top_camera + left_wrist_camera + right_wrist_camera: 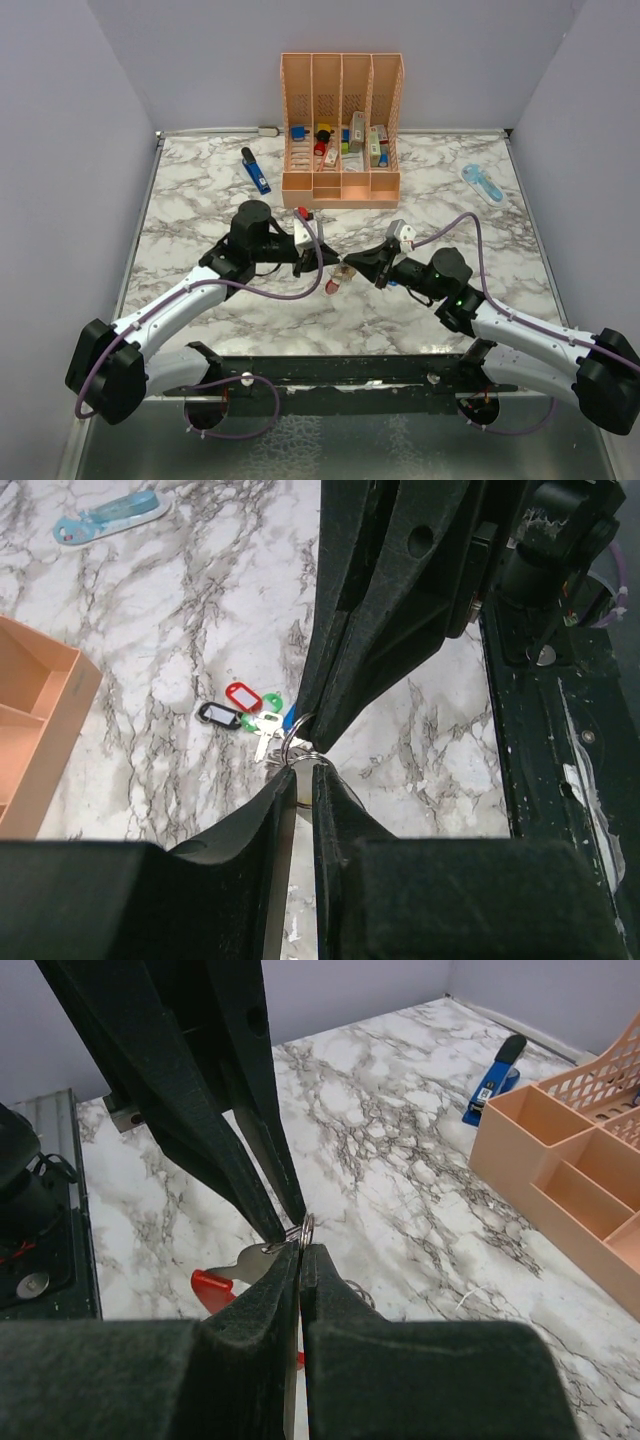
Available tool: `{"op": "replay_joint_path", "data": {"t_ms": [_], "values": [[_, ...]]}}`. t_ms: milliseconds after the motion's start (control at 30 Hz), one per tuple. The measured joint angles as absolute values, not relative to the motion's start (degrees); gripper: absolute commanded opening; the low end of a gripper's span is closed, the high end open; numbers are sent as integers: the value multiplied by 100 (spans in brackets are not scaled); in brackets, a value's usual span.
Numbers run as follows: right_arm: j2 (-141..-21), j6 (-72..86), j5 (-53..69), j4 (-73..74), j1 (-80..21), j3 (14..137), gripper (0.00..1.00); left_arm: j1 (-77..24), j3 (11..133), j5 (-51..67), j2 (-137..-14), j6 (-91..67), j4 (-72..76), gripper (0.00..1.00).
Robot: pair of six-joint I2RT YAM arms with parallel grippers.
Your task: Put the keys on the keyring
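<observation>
The keyring is a small metal split ring, held up over the marble between the two grippers' tips. My left gripper pinches it from one side, its fingers almost together. My right gripper is shut tight on the keyring from the other side. In the top view the left gripper and the right gripper meet tip to tip at mid-table. Keys with black, red, green and blue tags cluster just beyond the ring. A metal key with a red tag reaches up to it. I cannot tell whether the keys hang or lie flat.
An orange slotted organiser with small items stands at the back. A blue pen-like tool lies to its left, and a pale blue oblong gadget at the far right. The black base rail runs along the near edge.
</observation>
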State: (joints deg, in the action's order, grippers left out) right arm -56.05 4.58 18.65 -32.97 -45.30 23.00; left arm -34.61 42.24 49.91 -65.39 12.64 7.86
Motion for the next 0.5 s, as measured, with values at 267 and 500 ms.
{"op": "replay_joint_path", "data": {"t_ms": [267,500], "values": [[-5605,539,1955,-3345,-4530,2300,1,-3361,4213,4991,-6482,1100,1074,16],[-5605,574,2069,-3343,-4530,2300,1,-3282,4213,5026,-6473,1105,1118,16]]}}
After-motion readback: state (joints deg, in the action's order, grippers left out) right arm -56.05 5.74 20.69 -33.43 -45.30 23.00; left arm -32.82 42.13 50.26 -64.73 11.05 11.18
